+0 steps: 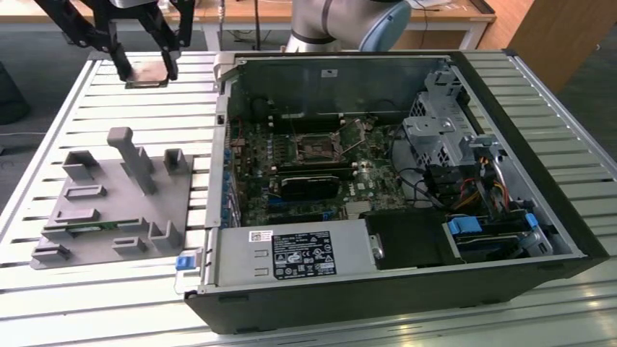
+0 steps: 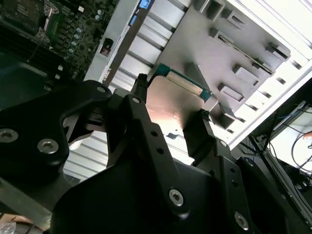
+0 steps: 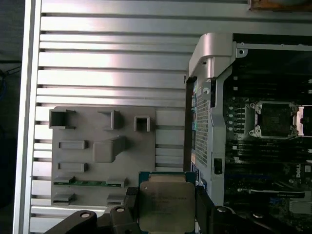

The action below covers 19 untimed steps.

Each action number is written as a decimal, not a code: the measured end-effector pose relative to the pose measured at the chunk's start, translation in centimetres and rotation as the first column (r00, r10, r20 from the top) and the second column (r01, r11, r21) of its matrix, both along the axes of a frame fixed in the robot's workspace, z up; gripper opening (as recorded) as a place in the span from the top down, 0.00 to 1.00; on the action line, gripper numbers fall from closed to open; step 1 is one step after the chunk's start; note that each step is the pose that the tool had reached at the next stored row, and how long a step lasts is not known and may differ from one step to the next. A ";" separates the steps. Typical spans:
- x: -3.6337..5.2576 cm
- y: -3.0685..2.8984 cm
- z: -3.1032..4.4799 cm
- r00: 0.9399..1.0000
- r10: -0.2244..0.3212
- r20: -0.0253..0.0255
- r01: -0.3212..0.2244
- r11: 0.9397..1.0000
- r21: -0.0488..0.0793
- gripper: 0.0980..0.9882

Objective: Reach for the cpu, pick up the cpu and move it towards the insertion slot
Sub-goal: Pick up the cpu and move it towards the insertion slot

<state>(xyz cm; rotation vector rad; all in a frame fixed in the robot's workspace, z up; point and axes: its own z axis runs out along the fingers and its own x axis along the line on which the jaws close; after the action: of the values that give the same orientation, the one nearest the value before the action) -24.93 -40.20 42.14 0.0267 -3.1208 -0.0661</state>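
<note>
Up at the far corner of the slatted worktop [image 1: 115,108], on the exterior view's left, the claw [image 1: 147,72] is clamped on the cpu [image 1: 149,74], beside the open computer case [image 1: 386,181]; the insertion slot [image 1: 314,147] sits on the board inside. In the second wrist view the fingers [image 2: 195,129] press the chip's opposite edges above the grey fixture [image 2: 234,63]. In the first wrist view the cpu [image 3: 167,204] hangs over the worktop, well apart from the insertion slot [image 3: 274,118].
</note>
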 end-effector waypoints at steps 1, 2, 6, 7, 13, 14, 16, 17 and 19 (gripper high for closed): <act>0.36 0.00 -0.01 1.000 0.000 0.000 0.000 1.000 0.000 0.50; 0.71 0.00 -0.01 1.000 0.000 0.000 0.000 1.000 0.000 0.50; 2.07 0.00 0.00 1.000 0.000 0.000 0.000 1.000 0.000 0.50; 2.45 0.01 0.00 1.000 0.000 0.000 0.000 1.000 0.000 0.50; 4.48 0.15 0.00 1.000 0.000 0.000 0.000 1.000 0.000 0.50; 4.76 0.23 0.00 1.000 0.000 0.000 0.000 1.000 0.000 0.50; 5.31 0.43 -0.01 1.000 0.000 0.000 0.000 1.000 0.000 0.50; 5.59 0.54 0.00 1.000 0.000 0.000 0.000 1.000 0.000 0.50; 6.09 0.78 -0.01 1.000 0.000 0.000 0.000 1.000 0.000 0.50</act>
<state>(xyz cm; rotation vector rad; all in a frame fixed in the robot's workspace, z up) -18.85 -39.42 42.13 0.0268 -3.1208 -0.0663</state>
